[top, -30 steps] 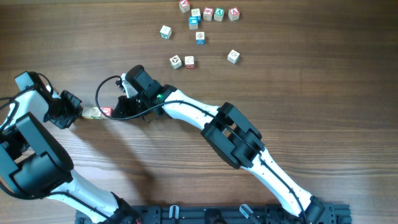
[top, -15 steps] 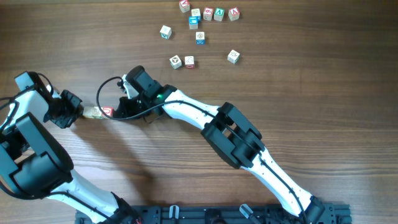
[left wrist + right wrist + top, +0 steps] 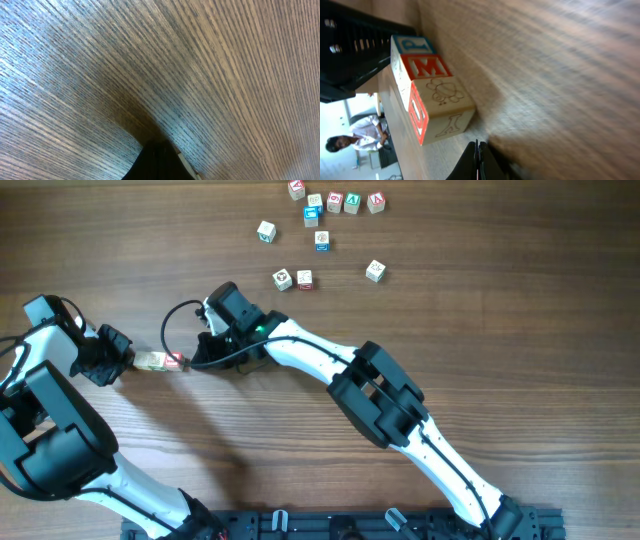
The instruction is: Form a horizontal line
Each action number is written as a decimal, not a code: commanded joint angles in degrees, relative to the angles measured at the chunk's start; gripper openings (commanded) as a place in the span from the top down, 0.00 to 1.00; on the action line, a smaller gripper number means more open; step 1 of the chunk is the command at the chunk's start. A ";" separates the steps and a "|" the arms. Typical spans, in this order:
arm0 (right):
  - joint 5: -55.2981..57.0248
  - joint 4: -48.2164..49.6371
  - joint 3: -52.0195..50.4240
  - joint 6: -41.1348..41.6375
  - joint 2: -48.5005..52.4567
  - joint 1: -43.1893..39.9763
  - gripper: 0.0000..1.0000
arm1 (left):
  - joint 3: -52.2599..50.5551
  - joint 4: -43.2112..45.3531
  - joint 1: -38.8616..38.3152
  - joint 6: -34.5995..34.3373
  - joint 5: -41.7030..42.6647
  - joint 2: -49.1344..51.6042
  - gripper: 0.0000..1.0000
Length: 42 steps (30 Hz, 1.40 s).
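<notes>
The horizontal line [image 3: 162, 361] is a short row of three small wooden letter cubes lying left of centre, its right end cube red-marked. In the right wrist view the line [image 3: 431, 75] shows a blue-marked cube, a red M cube and a pale cube with a red side, touching side by side. My right gripper [image 3: 196, 358] is shut and empty, its tips [image 3: 477, 152] just short of the pale end cube. My left gripper [image 3: 126, 361] is at the row's left end; its dark fingers [image 3: 157, 161] look shut, with a pale cube edge beside them.
Several loose letter cubes lie at the back: one [image 3: 265, 230], a pair [image 3: 293, 279], one [image 3: 322, 241], one [image 3: 375, 271], and a cluster [image 3: 335, 201] at the far edge. A black cable [image 3: 165, 330] loops by the right wrist. The right arm [image 3: 380, 395] crosses the table diagonally.
My right gripper has drawn back slightly to the right, so the red-marked end cube shows more. The left arm has not visibly moved.
</notes>
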 commanded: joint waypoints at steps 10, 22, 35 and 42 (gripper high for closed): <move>12.61 -10.12 11.10 -5.33 0.07 -5.07 0.95 | -0.55 1.46 0.02 -0.33 -2.54 -0.39 0.96; 22.01 -26.88 14.19 -7.48 0.07 -7.87 0.95 | 1.27 3.23 0.00 2.56 -4.35 -2.64 0.96; 17.11 -39.93 14.19 -12.24 0.07 -17.25 0.95 | 4.48 1.22 -5.29 15.15 6.71 -19.61 0.96; 16.55 -44.26 14.19 -16.17 -0.04 -17.18 0.95 | 4.48 -6.05 -13.73 21.66 7.26 -21.68 0.96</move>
